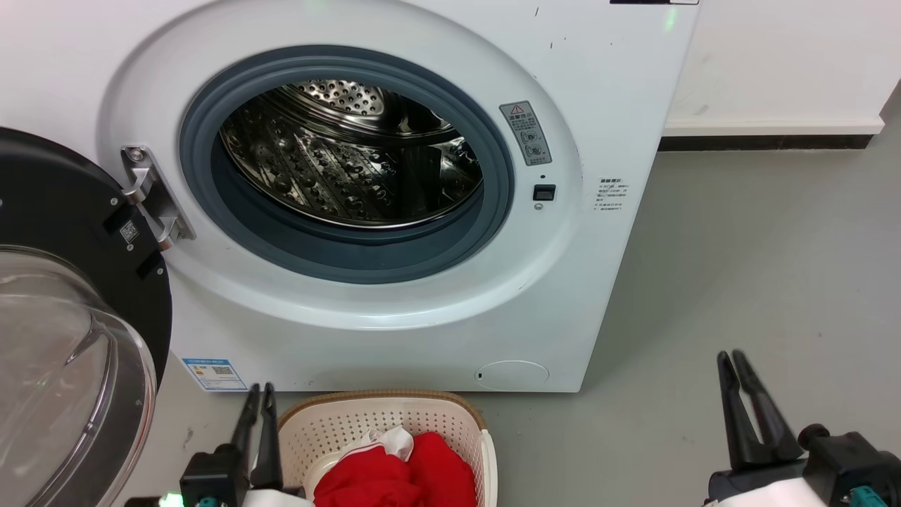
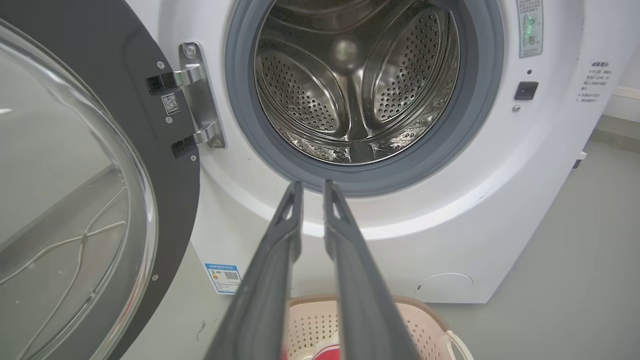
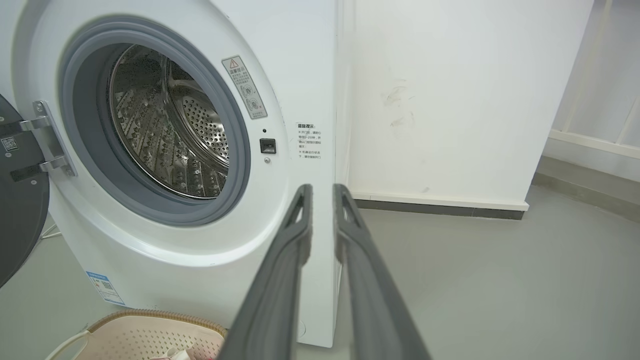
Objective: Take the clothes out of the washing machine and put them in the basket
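1. L gripper (image 1: 260,389): fingers nearly together, nothing btwn them. R gripper (image 1: 732,355): same, holding nothing.
2. Basket (image 1: 383,396) sat just right of L gripper, well left of R gripper, w/ red clothes (image 1: 408,472) piled inside.
3. Washing machine (image 1: 605,105) stood ahead of both grippers, beyond basket, steel drum (image 1: 352,162) visible.
4. Glass door (image 1: 63,211) hung open, left of L gripper.

Washing machine (image 1: 394,331): white front-loader, black-rimmed glass door (image 1: 63,338) swung open leftward, steel drum (image 1: 352,151) exposed.
Basket (image 1: 380,398): cream, brown-rimmed, on floor (image 1: 739,267) just before machine.
Clothes (image 1: 401,472): red, white-trimmed, heaped inside basket.
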{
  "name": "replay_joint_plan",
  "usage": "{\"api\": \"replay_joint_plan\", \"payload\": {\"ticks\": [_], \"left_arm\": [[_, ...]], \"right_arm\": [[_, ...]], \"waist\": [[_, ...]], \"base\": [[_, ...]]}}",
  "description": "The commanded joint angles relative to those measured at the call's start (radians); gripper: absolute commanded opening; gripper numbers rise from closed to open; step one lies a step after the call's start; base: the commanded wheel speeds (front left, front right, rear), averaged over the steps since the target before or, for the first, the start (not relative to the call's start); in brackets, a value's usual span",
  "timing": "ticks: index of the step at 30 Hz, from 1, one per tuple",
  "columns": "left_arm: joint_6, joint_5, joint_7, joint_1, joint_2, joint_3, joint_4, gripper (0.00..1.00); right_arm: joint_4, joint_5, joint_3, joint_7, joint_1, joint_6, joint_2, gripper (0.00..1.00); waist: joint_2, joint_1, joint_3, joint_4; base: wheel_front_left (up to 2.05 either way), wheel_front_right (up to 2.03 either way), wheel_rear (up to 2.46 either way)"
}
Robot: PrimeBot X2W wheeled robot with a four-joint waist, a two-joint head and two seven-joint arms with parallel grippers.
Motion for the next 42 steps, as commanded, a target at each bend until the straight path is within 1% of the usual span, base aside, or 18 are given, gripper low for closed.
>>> {"api": "replay_joint_plan", "payload": {"ticks": [1, 8, 9, 13, 14, 15, 27, 42], "left_arm": [[-0.001, -0.006, 0.005, 0.002, 0.0, 0.001, 0.011, 0.0], [-0.018, -0.157, 0.045, -0.022, 0.0, 0.018, 0.028, 0.0], [-0.018, -0.157, 0.045, -0.022, 0.0, 0.018, 0.028, 0.0], [-0.028, -0.239, 0.063, -0.031, 0.0, 0.023, 0.032, 0.0], [-0.032, -0.278, 0.071, -0.036, 0.0, 0.026, 0.034, 0.0], [-0.032, -0.278, 0.071, -0.036, 0.0, 0.026, 0.034, 0.0], [-0.057, -0.495, 0.121, -0.063, 0.0, 0.043, 0.05, 0.0], [-0.084, -0.729, 0.176, -0.093, 0.0, 0.063, 0.068, 0.0]], "right_arm": [[0.008, 0.006, 0.001, 0.001, 0.004, 0.0, 0.0, 0.0], [0.028, 0.17, 0.003, 0.026, -0.016, 0.0, -0.01, 0.0], [0.028, 0.17, 0.003, 0.026, -0.016, 0.0, -0.01, 0.0], [0.043, 0.256, 0.004, 0.041, -0.03, 0.0, -0.015, 0.0], [0.05, 0.298, 0.004, 0.048, -0.037, 0.0, -0.018, 0.0], [0.05, 0.298, 0.004, 0.048, -0.037, 0.0, -0.018, 0.0], [0.085, 0.525, 0.001, 0.089, -0.07, 0.0, -0.028, 0.0], [0.123, 0.765, -0.007, 0.138, -0.104, 0.0, -0.035, 0.0]], "waist": [[-0.0001, 0.0, 0.0, 0.0], [-0.0001, 0.0, 0.0, 0.001], [-0.0001, 0.0, 0.0, 0.001], [-0.0001, 0.0, 0.0, 0.001], [-0.0001, 0.0, 0.0, 0.001], [-0.0001, 0.0, 0.0, 0.001], [-0.0001, 0.0, 0.0, 0.003], [-0.0001, 0.0, 0.0, 0.004]], "base": [[0.0, 0.0, 0.0], [0.0, 0.0, 0.0], [0.0, 0.0, 0.0], [0.0, 0.0, 0.0], [0.0, 0.0, 0.0], [0.0, 0.0, 0.0], [0.0, 0.0, 0.0], [0.0, 0.0, 0.0]]}}
